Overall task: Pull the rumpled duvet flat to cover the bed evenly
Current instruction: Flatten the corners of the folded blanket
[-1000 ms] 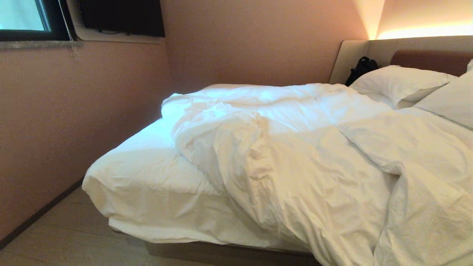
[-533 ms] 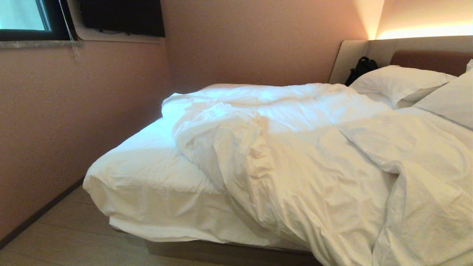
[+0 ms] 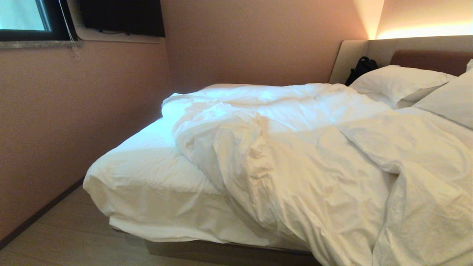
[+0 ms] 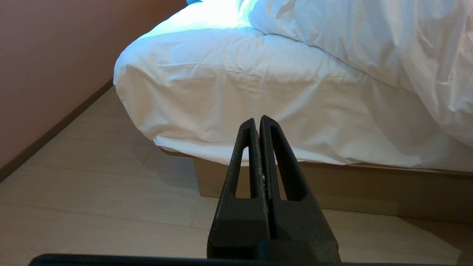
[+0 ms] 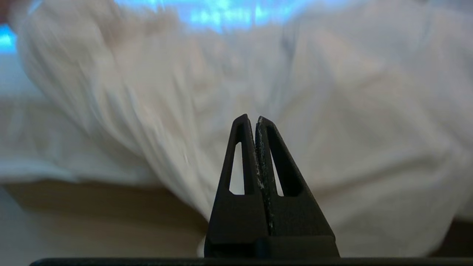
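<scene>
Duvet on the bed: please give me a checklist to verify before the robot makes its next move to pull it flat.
1. Duvet evenly covers the bed: not ok. It is bunched toward the pillow side, and the fitted sheet at the foot corner lies bare.
2. Left gripper ready to grasp: not ok. Fingers shut, empty, short of the mattress corner.
3. Right gripper ready to grasp: not ok. Shut, empty, facing the hanging duvet fold.
4. Duvet's free edge located: cannot tell; folds hide it.
5. Pillows clear of the duvet: cannot tell.
6. Black bag by the headboard clear of the duvet: ok.
</scene>
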`<state>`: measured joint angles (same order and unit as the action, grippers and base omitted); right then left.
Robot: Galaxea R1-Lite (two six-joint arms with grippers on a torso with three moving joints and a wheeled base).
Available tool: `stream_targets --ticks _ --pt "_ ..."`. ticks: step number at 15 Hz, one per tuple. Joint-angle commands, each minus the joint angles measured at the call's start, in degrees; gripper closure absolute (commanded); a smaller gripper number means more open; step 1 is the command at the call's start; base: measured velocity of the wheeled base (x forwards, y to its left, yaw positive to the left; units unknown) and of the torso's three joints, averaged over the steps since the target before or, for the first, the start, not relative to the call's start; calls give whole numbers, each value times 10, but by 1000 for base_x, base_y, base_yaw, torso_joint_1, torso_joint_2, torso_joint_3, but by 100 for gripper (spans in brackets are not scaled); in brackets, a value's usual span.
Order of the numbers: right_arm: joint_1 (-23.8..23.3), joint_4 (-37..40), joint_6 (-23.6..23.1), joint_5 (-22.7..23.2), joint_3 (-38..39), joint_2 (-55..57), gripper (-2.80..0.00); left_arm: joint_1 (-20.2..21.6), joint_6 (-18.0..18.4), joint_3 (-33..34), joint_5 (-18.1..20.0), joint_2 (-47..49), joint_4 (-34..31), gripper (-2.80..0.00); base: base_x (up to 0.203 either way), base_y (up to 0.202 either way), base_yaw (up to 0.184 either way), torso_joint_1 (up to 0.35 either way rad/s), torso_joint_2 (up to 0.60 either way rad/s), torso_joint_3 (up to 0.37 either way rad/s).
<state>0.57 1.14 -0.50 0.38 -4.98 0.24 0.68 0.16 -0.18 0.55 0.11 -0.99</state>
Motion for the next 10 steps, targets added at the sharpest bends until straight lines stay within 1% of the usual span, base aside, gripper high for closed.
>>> stream_targets --ticks 1,2,3,4,6,8,9,10 --pt "0 56 37 2 -65 12 0 0 0 0 0 0 0 0 0 0 0 0 0 0" --pt "0 93 69 2 -109 24 0 0 0 0 0 0 0 0 0 0 0 0 0 0" --pt "0 122 97 0 -136 44 0 0 0 0 0 0 0 0 0 0 0 0 0 0" --pt "0 136 113 -5 -147 65 0 0 0 0 0 0 0 0 0 0 0 0 0 0" --pt "2 138 134 -25 -164 111 0 0 0 0 0 0 0 0 0 0 0 0 0 0" --pt "13 125 191 -54 -200 182 0 0 0 0 0 0 0 0 0 0 0 0 0 0" --pt "27 116 217 -67 -224 203 0 0 0 0 0 0 0 0 0 0 0 0 0 0" --pt "44 110 233 -77 -240 210 0 0 0 0 0 0 0 0 0 0 0 0 0 0"
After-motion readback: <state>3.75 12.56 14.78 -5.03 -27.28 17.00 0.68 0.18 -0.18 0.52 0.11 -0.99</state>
